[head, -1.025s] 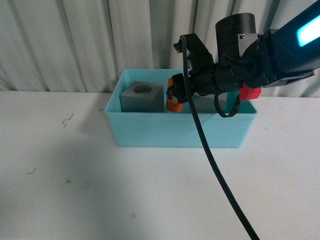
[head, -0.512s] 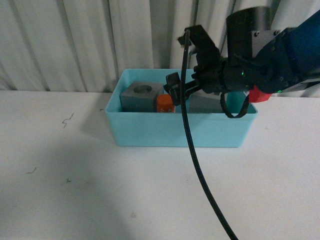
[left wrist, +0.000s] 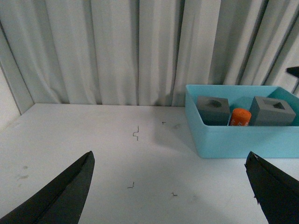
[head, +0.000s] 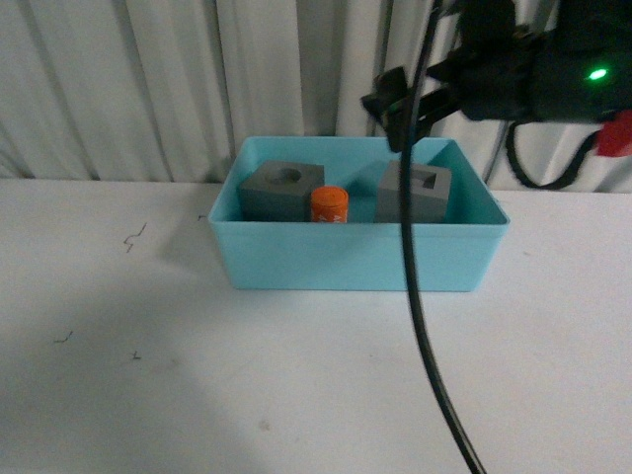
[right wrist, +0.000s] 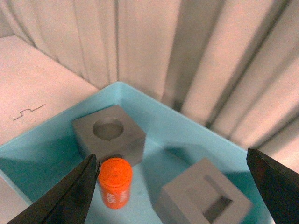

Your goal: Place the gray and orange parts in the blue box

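Note:
The blue box [head: 355,262] stands at the back of the white table. Inside it sit the gray cube with a round recess [head: 281,191], the orange cylinder [head: 329,204] upright beside it, and the gray cube with a rectangular recess [head: 413,192]. The right wrist view shows the same three: round-recess cube [right wrist: 110,135], orange cylinder [right wrist: 115,182], rectangular-recess cube [right wrist: 205,198]. My right gripper [head: 395,104] is open and empty, raised above the box's back rim. My left gripper [left wrist: 173,186] is open and empty, high over the table, left of the box [left wrist: 233,140].
A pleated grey curtain [head: 178,79] hangs close behind the box. A black cable [head: 420,296] hangs from the right arm across the box's front to the table's near edge. Small dark marks [head: 131,237] dot the table.
My right gripper let go of the orange cylinder, which now stands in the box between the cubes. The gripper has risen up and to the right, clear of the box.

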`<action>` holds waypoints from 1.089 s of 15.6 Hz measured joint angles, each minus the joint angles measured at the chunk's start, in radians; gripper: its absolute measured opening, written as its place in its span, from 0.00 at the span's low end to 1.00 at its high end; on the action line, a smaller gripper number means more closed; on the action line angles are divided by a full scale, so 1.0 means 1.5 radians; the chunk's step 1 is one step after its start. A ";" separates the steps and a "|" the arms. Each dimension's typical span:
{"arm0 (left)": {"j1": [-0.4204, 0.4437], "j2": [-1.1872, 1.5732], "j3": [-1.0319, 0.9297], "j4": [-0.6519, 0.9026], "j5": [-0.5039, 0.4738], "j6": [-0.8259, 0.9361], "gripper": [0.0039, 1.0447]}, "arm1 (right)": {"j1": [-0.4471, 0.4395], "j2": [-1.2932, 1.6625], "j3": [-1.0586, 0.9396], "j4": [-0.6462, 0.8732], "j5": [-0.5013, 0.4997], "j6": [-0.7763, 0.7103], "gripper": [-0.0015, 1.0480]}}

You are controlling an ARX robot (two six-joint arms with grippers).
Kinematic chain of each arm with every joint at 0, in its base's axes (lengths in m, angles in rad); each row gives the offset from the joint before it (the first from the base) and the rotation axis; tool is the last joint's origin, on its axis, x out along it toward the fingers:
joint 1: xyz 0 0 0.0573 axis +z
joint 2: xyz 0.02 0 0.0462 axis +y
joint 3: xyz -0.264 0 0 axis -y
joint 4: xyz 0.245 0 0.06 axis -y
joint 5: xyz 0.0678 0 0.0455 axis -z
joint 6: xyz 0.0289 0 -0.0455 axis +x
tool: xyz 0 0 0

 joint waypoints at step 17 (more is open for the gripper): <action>0.000 0.000 0.000 0.000 0.000 0.000 0.94 | -0.146 -0.663 -0.809 0.266 0.236 0.177 0.02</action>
